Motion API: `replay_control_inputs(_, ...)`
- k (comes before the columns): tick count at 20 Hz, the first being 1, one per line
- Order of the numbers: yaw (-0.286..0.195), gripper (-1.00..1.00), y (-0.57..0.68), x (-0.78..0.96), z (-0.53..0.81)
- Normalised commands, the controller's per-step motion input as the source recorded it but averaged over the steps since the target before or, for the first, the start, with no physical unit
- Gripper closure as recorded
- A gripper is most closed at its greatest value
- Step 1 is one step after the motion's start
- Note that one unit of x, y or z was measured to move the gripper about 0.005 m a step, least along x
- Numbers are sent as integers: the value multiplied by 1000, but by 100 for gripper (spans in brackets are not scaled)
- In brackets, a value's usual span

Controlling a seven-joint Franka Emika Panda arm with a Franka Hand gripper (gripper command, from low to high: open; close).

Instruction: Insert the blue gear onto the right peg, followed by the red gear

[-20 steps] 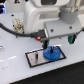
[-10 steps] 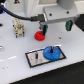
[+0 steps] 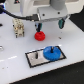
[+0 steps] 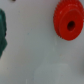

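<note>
Your jaws (image 3: 48,22) hang apart and hold nothing; in the exterior view you can see one dark finger (image 3: 37,24) on the exterior view's left and the other on its right, well clear of the table (image 3: 70,62). The red gear (image 3: 39,35) lies on the table just below the finger on the exterior view's left, not touched by it, its chunky hub pointing up. The wrist view shows you the same red gear (image 4: 68,22) as a round disc with a dark hole in the middle of its hub, lying on bare white table (image 4: 40,55). The blue gear (image 3: 50,52) is farther from your jaws, nearer the camera, lying flat on the black-rimmed plate (image 3: 33,58) toward its end on the exterior view's right. You can make out the right peg's dark tip; it pokes up through the blue gear's hub. A dark green shape (image 4: 2,31) sits blurred at the edge of the wrist view.
</note>
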Motion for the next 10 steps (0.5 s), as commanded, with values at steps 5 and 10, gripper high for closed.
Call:
replay_control_inputs(5, 0, -100, -141, -135, -118)
replay_control_inputs(10, 0, -100, -447, -3, -51)
